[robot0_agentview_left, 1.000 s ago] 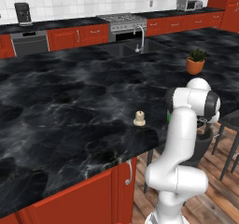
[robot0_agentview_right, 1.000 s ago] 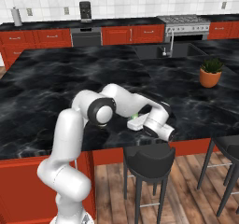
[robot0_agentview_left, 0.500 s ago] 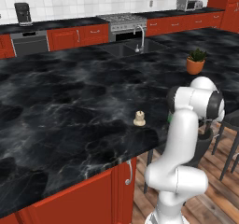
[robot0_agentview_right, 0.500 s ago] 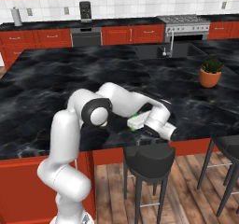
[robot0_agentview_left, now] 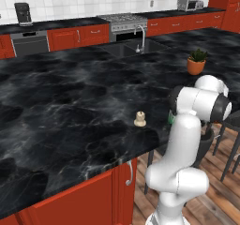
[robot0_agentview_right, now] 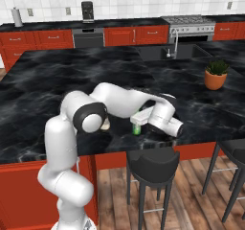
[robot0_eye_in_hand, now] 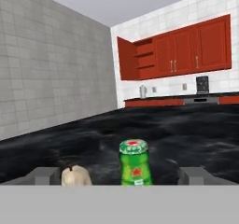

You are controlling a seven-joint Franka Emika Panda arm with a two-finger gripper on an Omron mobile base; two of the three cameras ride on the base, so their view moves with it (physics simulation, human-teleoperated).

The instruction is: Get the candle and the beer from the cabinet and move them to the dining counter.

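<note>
Hand view, bottom centre: gripper (robot0_eye_in_hand: 119, 174) jaws stood wide, holding nothing, either side of the beer (robot0_eye_in_hand: 135, 164). Bottle upright on dining counter (robot0_agentview_left: 70, 102). Candle (robot0_eye_in_hand: 76, 175) just beside it, lower left. Judged: glass, stiff, slick, top-heavy, so best taken round the body below the neck. Candle light, squat; take by the base. Far, upper centre: cabinet (robot0_eye_in_hand: 135, 59) w/ door open.

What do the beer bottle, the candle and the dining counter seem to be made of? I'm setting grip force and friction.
The beer: glossy green body, likely glass, going by its sheen, with a label.
The candle: matte cream, probably wax; too small to be sure.
The dining counter: polished black stone with pale veins, like marble.
</note>
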